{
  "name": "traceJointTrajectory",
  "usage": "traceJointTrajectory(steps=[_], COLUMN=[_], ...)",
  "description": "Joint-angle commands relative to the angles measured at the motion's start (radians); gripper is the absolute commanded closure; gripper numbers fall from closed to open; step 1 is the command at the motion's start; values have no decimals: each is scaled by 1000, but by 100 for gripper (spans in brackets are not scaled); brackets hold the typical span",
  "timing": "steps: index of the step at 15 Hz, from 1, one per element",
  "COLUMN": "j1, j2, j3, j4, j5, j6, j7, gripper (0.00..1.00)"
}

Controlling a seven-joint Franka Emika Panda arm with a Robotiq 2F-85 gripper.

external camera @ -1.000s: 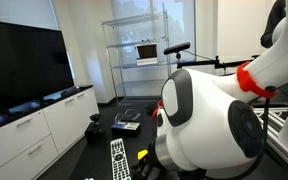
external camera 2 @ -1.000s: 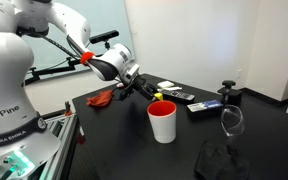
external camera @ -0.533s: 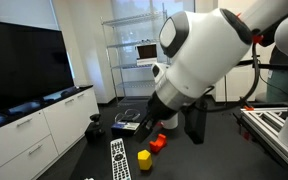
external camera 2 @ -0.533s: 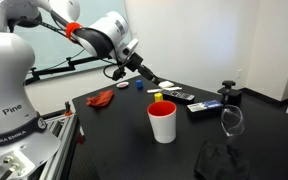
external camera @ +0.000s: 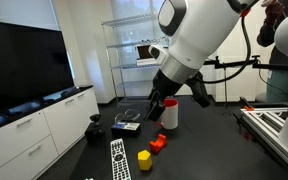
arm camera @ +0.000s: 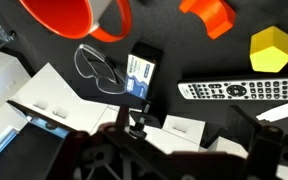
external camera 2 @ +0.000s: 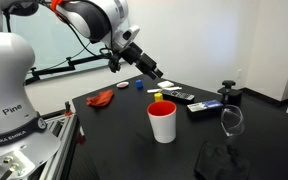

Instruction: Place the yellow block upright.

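Note:
The yellow block (external camera: 144,158) sits on the black table next to the orange-red block (external camera: 158,143), free of the gripper. It looks a little taller than wide. It also shows behind the red-lined white mug (external camera 2: 163,121) in an exterior view (external camera 2: 157,96), and at the upper right of the wrist view (arm camera: 271,49). My gripper (external camera 2: 149,70) hangs well above the table, open and empty. In the wrist view its dark fingers (arm camera: 184,165) frame the bottom edge.
A remote (external camera: 119,158) lies beside the yellow block. Clear safety glasses (external camera 2: 231,120), a blue-and-black box (arm camera: 139,72), a black object (external camera 2: 229,93) and an orange-red cloth-like thing (external camera 2: 102,97) are on the table. A white cabinet (external camera: 24,130) stands alongside.
The arm has lifted up and away from the blocks. The gripper was low over the table a second ago and is now high above it. The yellow block stays on the table.

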Motion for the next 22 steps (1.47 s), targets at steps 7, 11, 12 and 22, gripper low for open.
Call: traceJointTrajectory(steps=[7, 11, 12, 22], j1=[-66, -131, -65, -150], j2=[-165, -130, -149, -231], j3=[19, 56, 46, 147], j4=[101, 118, 66, 96], j5=[-69, -127, -72, -169], j6=[145, 221, 45, 156], j7=[-99, -38, -70, -115], gripper=[0, 0, 0, 0])
